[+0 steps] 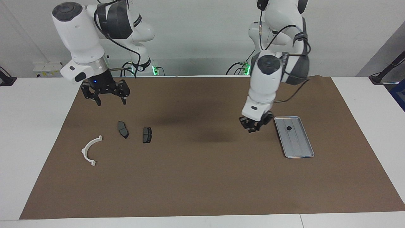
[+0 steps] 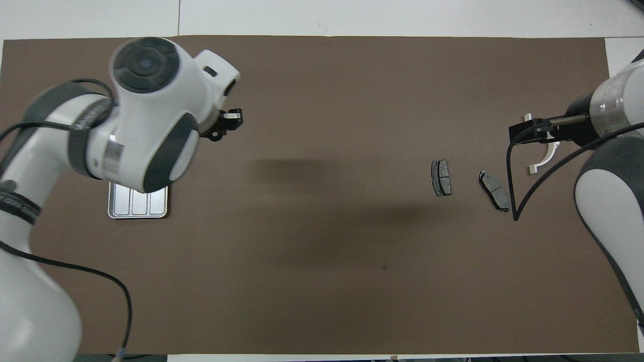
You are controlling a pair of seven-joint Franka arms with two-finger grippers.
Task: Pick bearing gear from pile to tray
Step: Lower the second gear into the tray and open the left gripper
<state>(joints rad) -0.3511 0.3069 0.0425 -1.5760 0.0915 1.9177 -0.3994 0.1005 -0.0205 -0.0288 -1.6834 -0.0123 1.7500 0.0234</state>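
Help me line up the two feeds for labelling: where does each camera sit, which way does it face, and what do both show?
Facing view: high across the table, looking at the robots; both arms are cut off at the top, the left pincer shut, up beside the tray, the right pincer open above the brake pads.
Overhead view: high above the robots' end, looking steeply down; the left arm hides most of the tray, the right pincer overlaps the white arc.
Both show the brown mat, tray, pads and arc, half a turn apart.
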